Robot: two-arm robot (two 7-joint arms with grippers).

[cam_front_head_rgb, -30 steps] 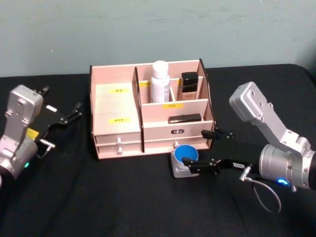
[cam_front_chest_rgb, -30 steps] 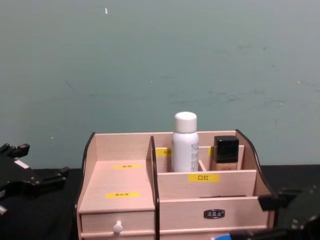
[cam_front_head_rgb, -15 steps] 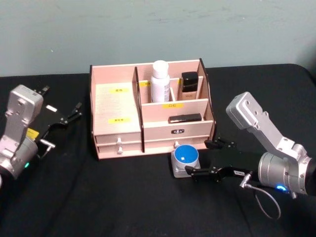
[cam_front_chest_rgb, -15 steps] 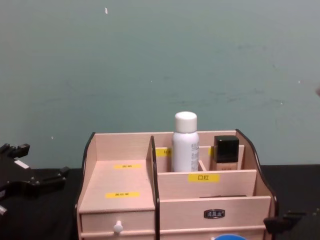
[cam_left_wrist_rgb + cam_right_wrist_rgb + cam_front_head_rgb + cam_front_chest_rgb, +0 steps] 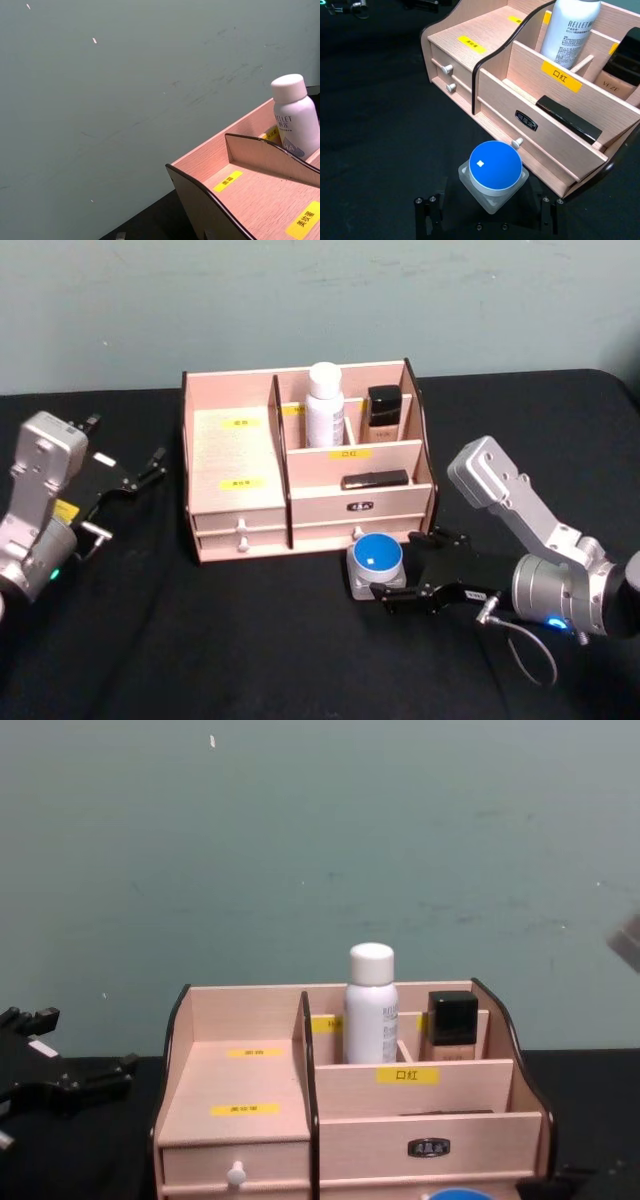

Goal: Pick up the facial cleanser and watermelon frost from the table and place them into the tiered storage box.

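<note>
We see the right gripper (image 5: 397, 564) low on the black worktop (image 5: 250, 640), just in front of the tiered storage box (image 5: 235, 455). Its fingers are spread wide, one on each side of a small jar with a blue lid (image 5: 495, 167). There is a gap on both sides, so it holds nothing. The jar stands on the worktop, close to the box's bottom drawers. In the chest view the jar is cut off, and a bit of its blue lid peeks up at the bottom edge. A white bottle (image 5: 323, 405) stands upright in a back compartment of the box. The left gripper (image 5: 130, 492) hangs well apart on the left, fingers spread and empty.
</note>
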